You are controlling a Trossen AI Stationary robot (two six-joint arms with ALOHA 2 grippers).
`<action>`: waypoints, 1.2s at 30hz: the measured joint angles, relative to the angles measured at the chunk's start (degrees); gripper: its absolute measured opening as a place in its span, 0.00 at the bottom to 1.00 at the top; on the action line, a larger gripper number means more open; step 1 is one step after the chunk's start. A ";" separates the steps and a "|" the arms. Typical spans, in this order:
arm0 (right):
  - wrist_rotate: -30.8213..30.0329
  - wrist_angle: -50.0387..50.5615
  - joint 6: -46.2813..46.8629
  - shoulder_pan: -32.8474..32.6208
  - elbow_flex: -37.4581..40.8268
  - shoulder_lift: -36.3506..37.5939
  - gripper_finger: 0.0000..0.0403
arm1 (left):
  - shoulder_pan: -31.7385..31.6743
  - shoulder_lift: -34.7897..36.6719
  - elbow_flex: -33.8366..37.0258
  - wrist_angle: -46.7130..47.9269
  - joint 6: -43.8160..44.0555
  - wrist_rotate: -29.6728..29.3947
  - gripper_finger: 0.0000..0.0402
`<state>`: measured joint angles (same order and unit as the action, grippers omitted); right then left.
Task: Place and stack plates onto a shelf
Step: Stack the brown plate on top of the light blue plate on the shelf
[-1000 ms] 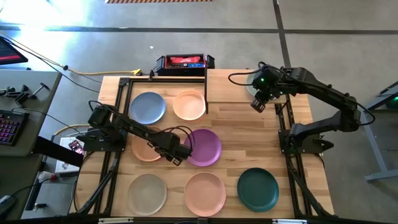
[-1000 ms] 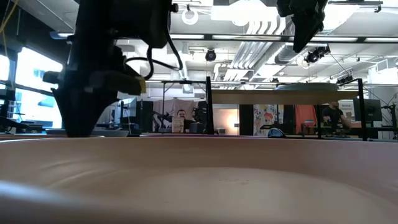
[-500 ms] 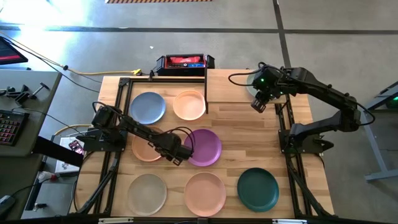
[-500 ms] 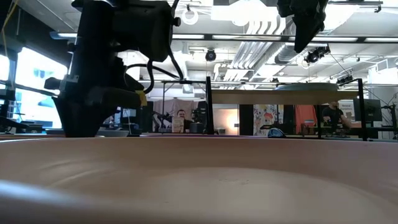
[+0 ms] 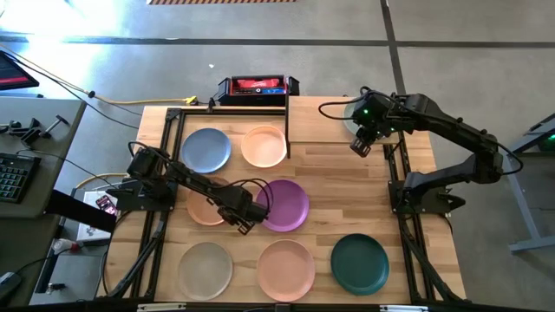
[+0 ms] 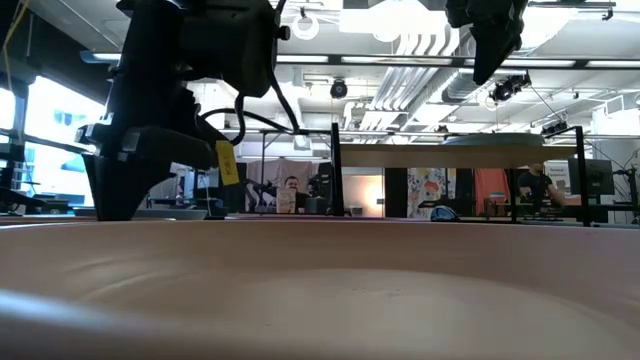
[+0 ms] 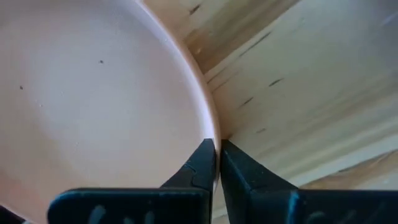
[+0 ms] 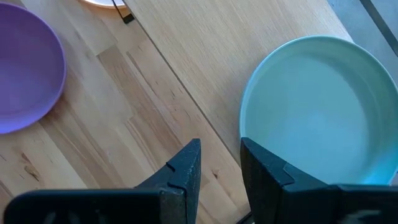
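A wooden table point(image 5: 347, 217) seen from above holds two dark arms and scattered plates. The shelf point(image 5: 329, 117), a light board on black legs, sits at the far right, under the right gripper point(image 8: 219, 163). That gripper hangs over the shelf with its jaws slightly apart and holding nothing; a pale green plate point(image 8: 317, 112) lies on the shelf just beside them. The left gripper point(image 7: 217, 163) is low at the table's middle, jaws clamped on the rim of the orange plate point(image 7: 93, 99), with the purple plate point(image 5: 288, 205) just beyond. Blue point(image 5: 206, 149) and peach point(image 5: 264, 146) plates lie farther back; beige point(image 5: 206, 268), pink point(image 5: 285, 268) and teal point(image 5: 360, 263) plates lie along the near edge.
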<state>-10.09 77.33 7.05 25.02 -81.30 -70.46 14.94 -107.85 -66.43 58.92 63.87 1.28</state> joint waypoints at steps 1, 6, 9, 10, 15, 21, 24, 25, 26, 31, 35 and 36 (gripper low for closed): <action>0.00 0.01 0.00 -0.01 0.00 0.00 0.22 | 0.15 0.04 0.00 0.05 -0.06 0.11 0.02; 0.00 0.01 0.00 0.00 0.02 0.00 0.22 | 1.00 1.73 0.02 0.25 -1.08 3.26 0.01; 0.00 0.01 -0.52 0.00 0.02 0.00 0.22 | 1.72 4.12 0.01 0.38 -1.08 3.24 0.01; 0.00 0.00 -0.60 0.00 0.02 0.00 0.22 | 1.84 5.01 0.00 0.52 -1.06 3.00 0.01; 0.06 0.01 1.54 -0.01 0.02 0.00 0.22 | 2.12 10.75 0.00 1.45 -0.67 0.04 0.01; 3.78 -0.01 3.93 -0.02 0.02 0.02 0.22 | 2.04 19.07 -1.52 2.16 -5.19 -6.38 0.00; 4.13 -0.13 3.84 -0.04 0.02 0.02 0.22 | 2.03 22.71 -3.38 2.67 -10.41 -10.17 0.00; 4.11 -0.23 3.33 -0.04 0.02 0.02 0.22 | 2.03 23.64 -4.01 2.79 -13.03 -11.55 0.00; 4.12 -0.23 2.87 -0.05 0.02 0.02 0.22 | 2.01 24.53 -4.72 2.78 -15.73 -12.77 0.00; 4.11 -0.49 2.43 -0.94 0.02 0.04 0.27 | 1.88 26.45 -8.38 3.19 -31.85 -17.00 0.00; 4.11 -2.56 4.68 -1.66 0.02 0.04 0.32 | 1.51 26.49 -10.66 2.83 -48.93 -18.49 0.00; 4.11 -3.28 5.54 -1.78 0.02 0.04 0.33 | 1.41 26.48 -10.93 2.83 -53.34 -18.56 0.00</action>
<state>-5.98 74.05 12.59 23.23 -81.28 -70.41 16.36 -81.37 -77.36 61.75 10.53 -17.28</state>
